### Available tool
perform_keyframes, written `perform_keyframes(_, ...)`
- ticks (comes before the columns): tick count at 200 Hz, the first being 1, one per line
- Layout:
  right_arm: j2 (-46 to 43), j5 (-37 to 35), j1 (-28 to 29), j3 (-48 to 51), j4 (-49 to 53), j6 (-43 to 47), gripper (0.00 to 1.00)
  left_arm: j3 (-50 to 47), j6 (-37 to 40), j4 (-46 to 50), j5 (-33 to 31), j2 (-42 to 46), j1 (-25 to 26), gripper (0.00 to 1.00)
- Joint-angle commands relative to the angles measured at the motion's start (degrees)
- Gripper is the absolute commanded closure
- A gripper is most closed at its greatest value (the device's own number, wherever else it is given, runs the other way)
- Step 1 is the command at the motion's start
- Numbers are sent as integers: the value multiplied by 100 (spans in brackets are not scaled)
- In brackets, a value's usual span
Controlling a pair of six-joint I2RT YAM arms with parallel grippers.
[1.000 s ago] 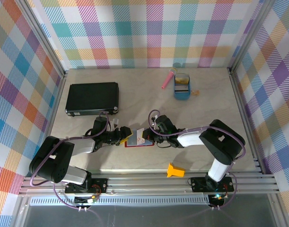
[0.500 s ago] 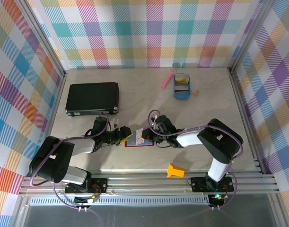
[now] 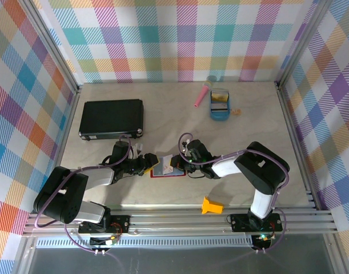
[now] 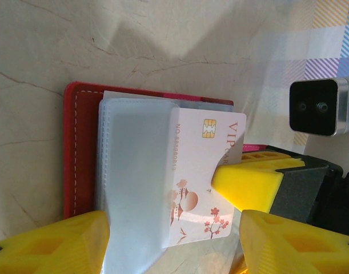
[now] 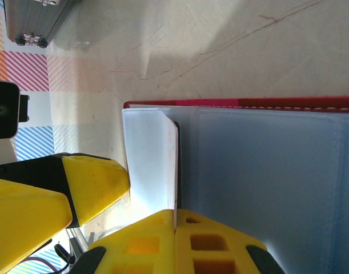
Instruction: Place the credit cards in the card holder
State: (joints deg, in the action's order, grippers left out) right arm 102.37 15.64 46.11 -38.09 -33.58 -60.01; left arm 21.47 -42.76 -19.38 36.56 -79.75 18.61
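Note:
The card holder [image 3: 175, 173] lies open on the table near the front, dark red with grey-blue pockets [image 4: 128, 171]. My right gripper [image 3: 177, 165] is shut on the right edge of a white credit card [image 4: 200, 171] with a chip and blossom print. The card's left part is over a translucent pocket. In the right wrist view the card [image 5: 151, 160] stands edge-on, pinched in my right gripper [image 5: 175, 220] over the card holder [image 5: 260, 165]. My left gripper [image 4: 174, 251] is open, one finger on each side of the pockets and card. More credit cards [image 3: 219, 100] rest in a blue tray.
A large black case [image 3: 111, 119] lies at the back left. At the back right, the blue tray [image 3: 220, 114] stands next to a pink pen [image 3: 201, 97]. An orange piece [image 3: 211, 205] sits near the front rail. Checked walls close three sides.
My right gripper has barely moved, and the card is still over the card holder's pockets. The left gripper has stayed in place.

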Motion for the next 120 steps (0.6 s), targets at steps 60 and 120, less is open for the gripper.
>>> perform_keyframes(60, 283, -80, 215, -266, 338, -55, 99, 6, 132, 316, -96, -16, 7, 37)
perform_keyframes(120, 458, -46, 311, -551, 506, -68, 97, -14, 129, 320, -113, 16, 10, 38)
